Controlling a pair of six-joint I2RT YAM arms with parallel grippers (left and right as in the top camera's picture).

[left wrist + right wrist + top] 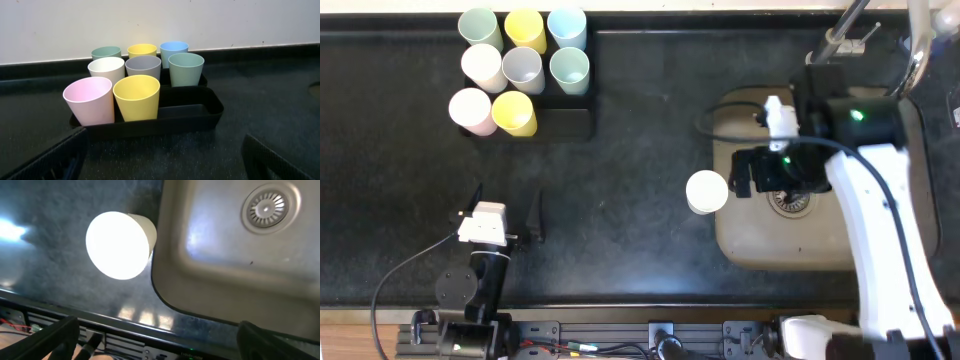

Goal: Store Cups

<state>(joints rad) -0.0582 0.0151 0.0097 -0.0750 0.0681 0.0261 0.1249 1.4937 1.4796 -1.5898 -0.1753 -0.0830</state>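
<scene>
A dark speckled surface [640, 250] is seen from above, with a robot arm at each side.

The left tool [165, 137] sits low over the surface. Its two fingers are spread wide apart and have nothing between them. Straight ahead of it, a little way off, stands a black tray [200, 112] holding eight upright cups.
- **Nearest the left tool:** a pink cup [90, 100] and a yellow cup [136, 96], side by side.
- **Behind those:** an off-white cup [106, 70], a grey cup [143, 67] and a sage cup [186, 67].
- **Farthest from the tool:** a dull green cup [106, 52], a second yellow cup [142, 50] and a blue cup [174, 47].

Further right, well apart from the tray, a loose white cup [706, 191] sits on the surface. It is just beside the left rim of a steel sink [790, 245].

The right tool [157, 325] hangs above that edge of the sink. Its fingers are set wide apart and grip nothing. The loose white cup lies ahead of this tool and off to one side, outside the fingers. Glare washes the cup out, so it may be mouth up or mouth down; I cannot tell which. The sink's round drain [265, 207] lies ahead of the tool on the other side.
</scene>
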